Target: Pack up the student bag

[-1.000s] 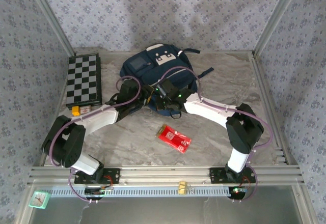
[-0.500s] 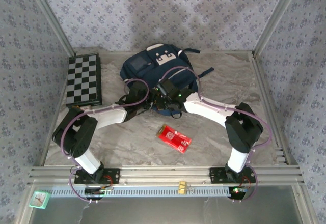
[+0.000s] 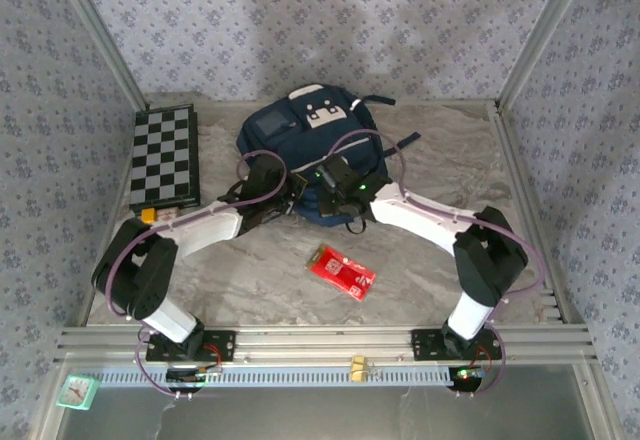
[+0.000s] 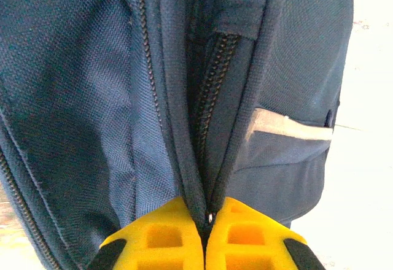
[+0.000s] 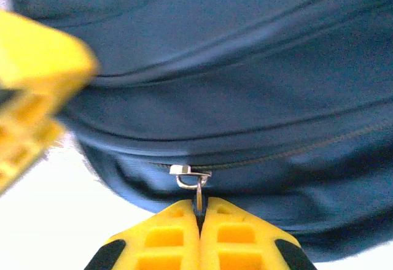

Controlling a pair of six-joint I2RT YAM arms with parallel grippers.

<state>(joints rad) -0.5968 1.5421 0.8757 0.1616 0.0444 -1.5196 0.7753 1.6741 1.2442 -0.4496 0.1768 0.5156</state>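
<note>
The student bag (image 4: 80, 98) is navy cloth with a coarse, matt weave and stitched seams. Its zip teeth (image 4: 212, 86) look like dark matt plastic, and a pale strip (image 4: 288, 126) on it has a smoother sheen. The zipper pull (image 5: 191, 177) is bright bare metal. The left fingers (image 4: 161, 240) and right fingers (image 5: 164, 240) are yellow moulded plastic, smooth and matt. The bench (image 3: 440, 160) has a smooth, marble-patterned top. The chessboard (image 3: 165, 155) at its left is glossy, and the nearer red packet (image 3: 342, 271) looks slick.

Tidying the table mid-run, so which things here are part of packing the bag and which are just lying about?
In use: student bag, zipper pull, left gripper, right gripper.
Lying untouched: chessboard, red packet, possibly for packing later.
</note>
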